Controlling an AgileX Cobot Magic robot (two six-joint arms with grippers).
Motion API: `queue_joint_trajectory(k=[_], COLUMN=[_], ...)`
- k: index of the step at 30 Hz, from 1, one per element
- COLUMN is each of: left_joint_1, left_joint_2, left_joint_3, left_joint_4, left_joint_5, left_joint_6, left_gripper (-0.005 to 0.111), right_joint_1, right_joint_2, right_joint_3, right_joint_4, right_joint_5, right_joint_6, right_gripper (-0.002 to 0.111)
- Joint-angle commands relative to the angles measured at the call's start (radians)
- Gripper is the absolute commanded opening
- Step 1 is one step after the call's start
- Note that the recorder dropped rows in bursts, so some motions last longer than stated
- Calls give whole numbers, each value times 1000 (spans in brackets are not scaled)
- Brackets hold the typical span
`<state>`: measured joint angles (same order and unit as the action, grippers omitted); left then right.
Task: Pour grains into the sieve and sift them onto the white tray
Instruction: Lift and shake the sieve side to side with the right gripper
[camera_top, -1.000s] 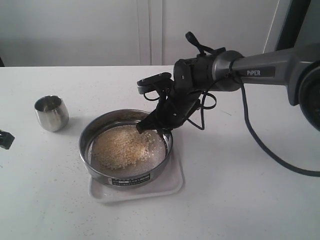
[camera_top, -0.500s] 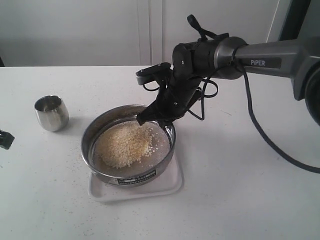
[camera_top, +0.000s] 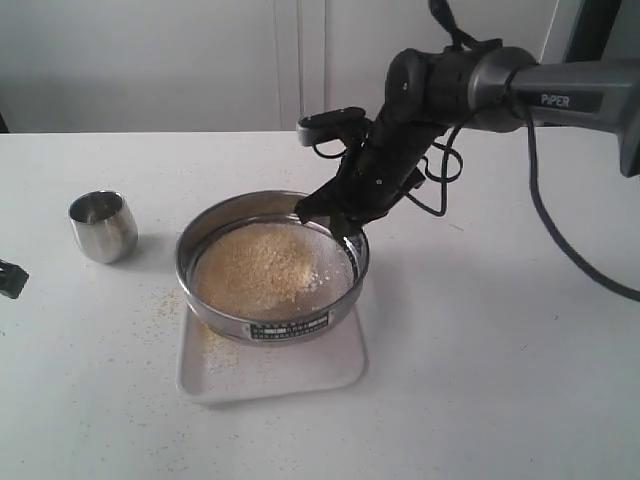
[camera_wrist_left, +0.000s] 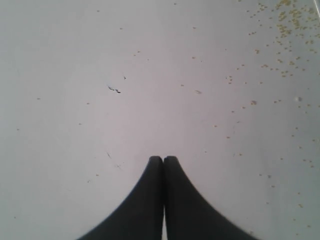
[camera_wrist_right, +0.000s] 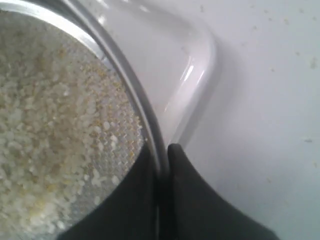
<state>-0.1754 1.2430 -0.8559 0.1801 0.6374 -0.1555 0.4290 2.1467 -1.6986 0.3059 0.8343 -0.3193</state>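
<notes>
Table (camera_top: 500, 380): carries the tray (camera_top: 300, 375). Sieve (camera_top: 230, 322): over the tray's 12 o'clock end, holding the grains (camera_top: 265, 270). Cup (camera_top: 103, 226): at the sieve's 9 o'clock, well apart. Right gripper (camera_top: 335, 215): clamped on the sieve rim at 2 o'clock. Left gripper (camera_wrist_left: 163, 159): closed, empty, above the table.

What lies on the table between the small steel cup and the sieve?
Spilled grains: the exterior view shows a scatter of them on the table between the cup and the sieve.
</notes>
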Motion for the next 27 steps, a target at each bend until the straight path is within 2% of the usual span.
queue_joint_trajectory(k=[1, 2, 4, 5, 7, 8, 9, 11, 12, 14, 15, 18, 21, 22, 24, 25, 27], left_joint_1=[-7, -7, -7, -7, -7, -7, -7, -7, -7, -7, -7, -7, -7, -7, -7, -7, -7], left_joint_2=[-10, -10, -10, -10, -10, -10, -10, -10, -10, -10, -10, -10, -10, -10, -10, -10, -10], left_joint_3=[7, 7, 7, 7, 7, 7, 7, 7, 7, 7, 7, 7, 7, 7, 7, 7, 7], left_joint_4=[-8, -8, -8, -8, -8, -8, -8, -8, -8, -8, -8, -8, -8, -8, -8, -8, -8], left_joint_5=[7, 7, 7, 7, 7, 7, 7, 7, 7, 7, 7, 7, 7, 7, 7, 7, 7], left_joint_6=[-1, -1, -1, -1, -1, -1, -1, -1, -1, -1, -1, -1, -1, -1, -1, -1, -1], left_gripper=[0, 0, 0, 0, 0, 0, 0, 0, 0, 0, 0, 0, 0, 0, 0, 0, 0], right_joint_1=[-3, -11, -32, -34, -20, -19, -24, -45, -47, -44, -44, -61, -50, -50, -64, -64, -48], right_joint_2=[-22, -22, -20, -20, -18, -18, -18, -13, -10, -12, -12, -8, -11, -11, -8, -6, -6], right_joint_3=[-8, -6, 1, 1, 1, 1, 1, 1, 1, 1, 1, 1, 1, 1, 1, 1, -1], right_joint_4=[10, -34, -2, 43, 74, 56, 42, 64, 95, 87, 61, 69, 64, 39, 43, 66, 60], right_joint_5=[29, -8, -76, -75, -18, 2, -14, -74, -68, 3, 18, -34, 57, 39, -23, -18, 47], right_joint_6=[-203, -101, 106, 82, -195, -253, -207, 60, 70, -234, -270, 52, -272, -213, 60, 61, -229], right_gripper=[0, 0, 0, 0, 0, 0, 0, 0, 0, 0, 0, 0, 0, 0, 0, 0, 0])
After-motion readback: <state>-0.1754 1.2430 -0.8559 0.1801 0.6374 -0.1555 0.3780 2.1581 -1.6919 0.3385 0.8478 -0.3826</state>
